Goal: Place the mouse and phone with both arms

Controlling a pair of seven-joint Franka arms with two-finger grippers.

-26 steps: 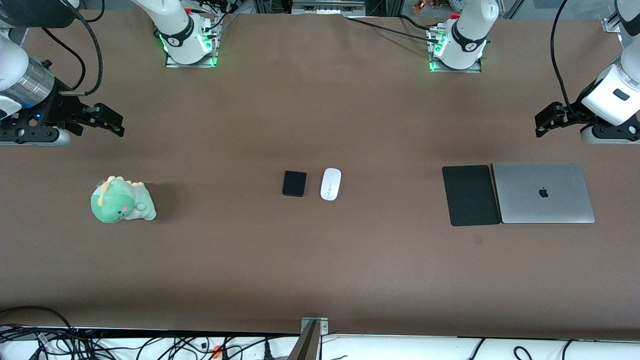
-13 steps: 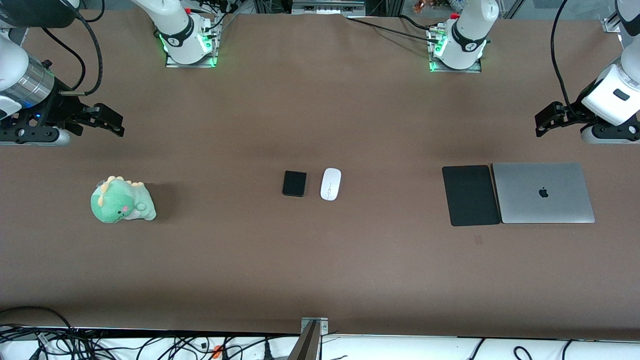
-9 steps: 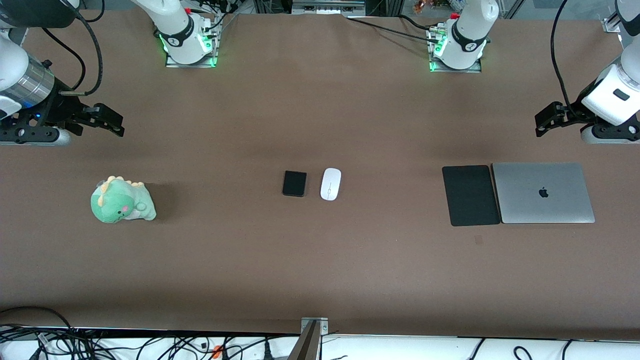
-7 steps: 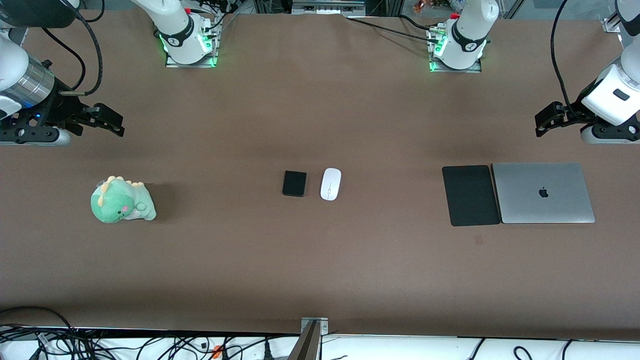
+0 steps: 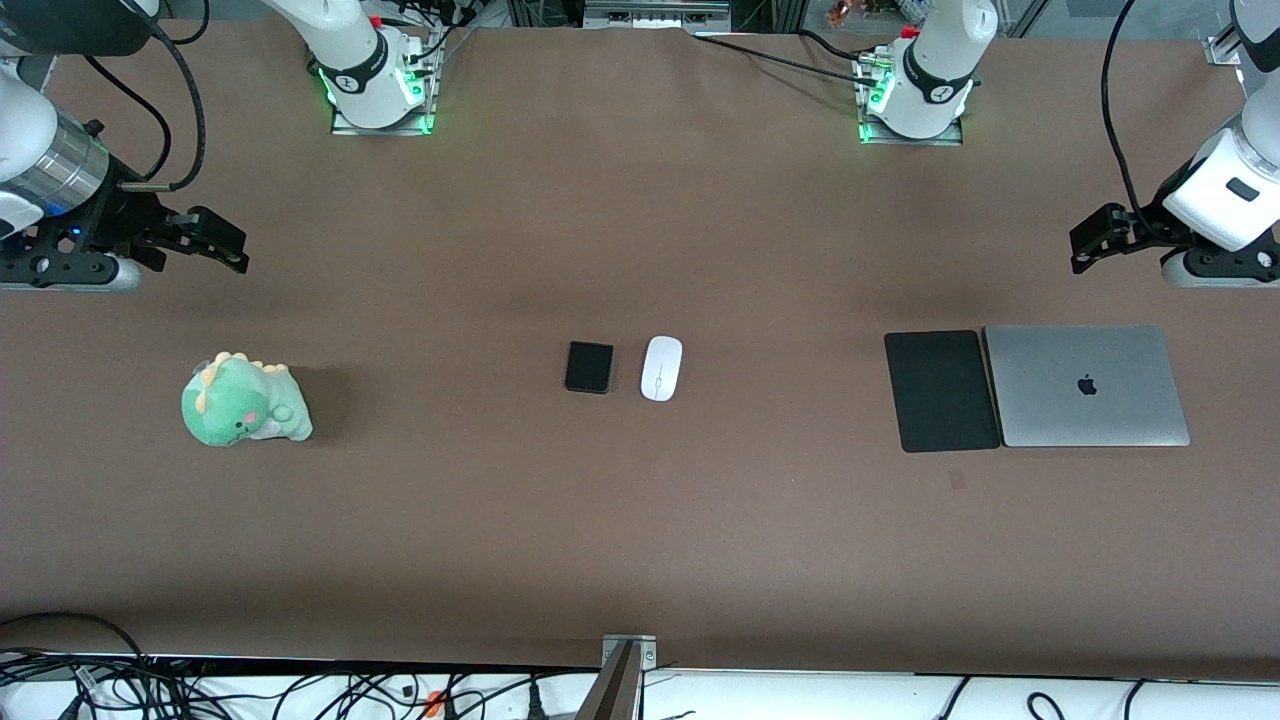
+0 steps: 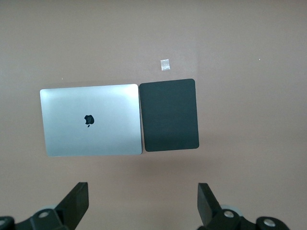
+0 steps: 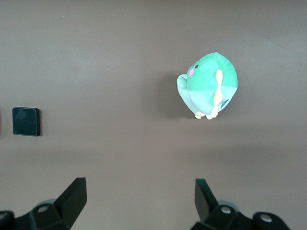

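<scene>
Nothing is being held: mouse and phone are lying untouched mid-table; left gripper and right gripper are being kept wide apart at the table's ends.

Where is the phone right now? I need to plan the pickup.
In the front view, the phone lies flat mid-table, beside the mouse, on the side toward the right arm's end; no gripper touches it.

Green toy dinosaur toward the right arm's end of the brown table. Shut silver laptop toward the left arm's end, with a black pad lying flat just beside it. Small pale square mark on the table near the pad, nearer the front camera.
</scene>
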